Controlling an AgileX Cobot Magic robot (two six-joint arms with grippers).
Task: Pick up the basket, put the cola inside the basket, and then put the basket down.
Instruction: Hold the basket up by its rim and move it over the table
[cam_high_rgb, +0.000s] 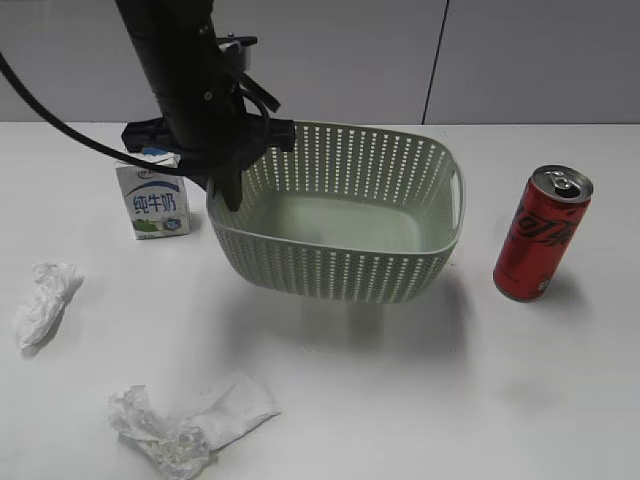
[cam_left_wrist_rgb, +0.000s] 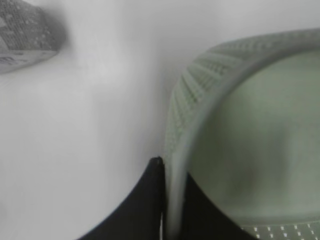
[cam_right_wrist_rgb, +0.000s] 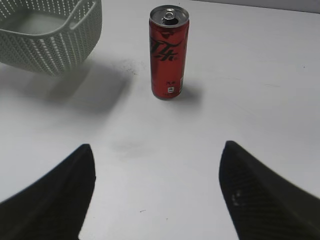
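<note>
Left of frame centre, the left gripper (cam_high_rgb: 228, 178) pinches only the basket (cam_high_rgb: 345, 215) rim, lifted off the tabletop (cam_high_rgb: 400, 400), so it may tilt or slip while the wide-spread right gripper (cam_right_wrist_rgb: 155, 192) fetches the cola (cam_high_rgb: 541, 234) at right.

White table (cam_high_rgb: 420, 400) filling most of the exterior view, matte, faintly scuffed. Grey wall (cam_high_rgb: 540, 60) behind at 12 o'clock, split by a dark vertical seam (cam_high_rgb: 436, 60) at 1 o'clock. Even, soft overhead light; blurred shadows on the tabletop. Milk carton (cam_high_rgb: 153, 200) at 10 o'clock. Crumpled paper (cam_high_rgb: 45, 300) at 9 o'clock, a second wad (cam_high_rgb: 185, 420) at 7 o'clock.
</note>
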